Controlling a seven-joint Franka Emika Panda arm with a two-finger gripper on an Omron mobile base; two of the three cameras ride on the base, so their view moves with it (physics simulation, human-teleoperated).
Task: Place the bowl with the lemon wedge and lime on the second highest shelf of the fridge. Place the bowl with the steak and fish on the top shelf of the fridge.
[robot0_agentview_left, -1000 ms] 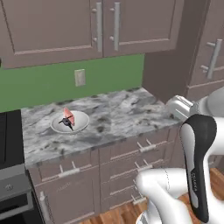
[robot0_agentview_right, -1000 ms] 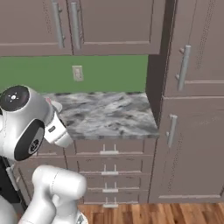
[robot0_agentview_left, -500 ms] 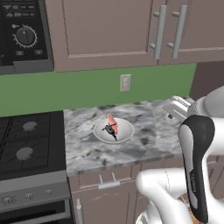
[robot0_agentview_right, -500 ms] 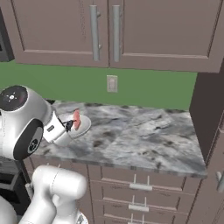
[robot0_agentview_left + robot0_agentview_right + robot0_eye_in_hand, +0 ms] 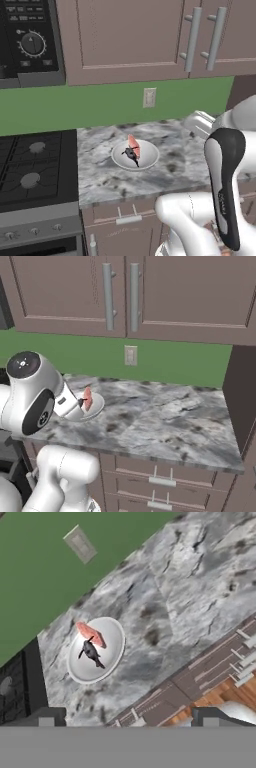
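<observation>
A white bowl (image 5: 135, 155) sits on the marbled grey counter (image 5: 175, 165), a short way right of the stove. In it stands the pinkish-red steak (image 5: 133, 142), and the dark fish (image 5: 131, 154) lies in front of it. From the right base view the bowl (image 5: 94, 405) is half hidden behind my arm, with the steak (image 5: 88, 398) showing. In the hand view the bowl (image 5: 95, 649) lies upper left of my gripper (image 5: 127, 719), which hangs open, empty, high above the counter's front edge. The fridge, its shelves and the bowl with the lemon wedge and lime are out of view.
A black gas stove (image 5: 30, 170) adjoins the counter on the left, with a dark control panel (image 5: 30, 45) above it. Mauve-brown wall cabinets (image 5: 130, 40) hang overhead. A wall outlet (image 5: 149, 97) sits on the green backsplash. Drawers (image 5: 125, 220) run below. A tall cabinet side (image 5: 242, 396) bounds the counter's right end.
The base has driven left along the counter, so both base views have shifted: the stove has come into view and the bowl sits nearer the middle. The gripper has stayed open.
</observation>
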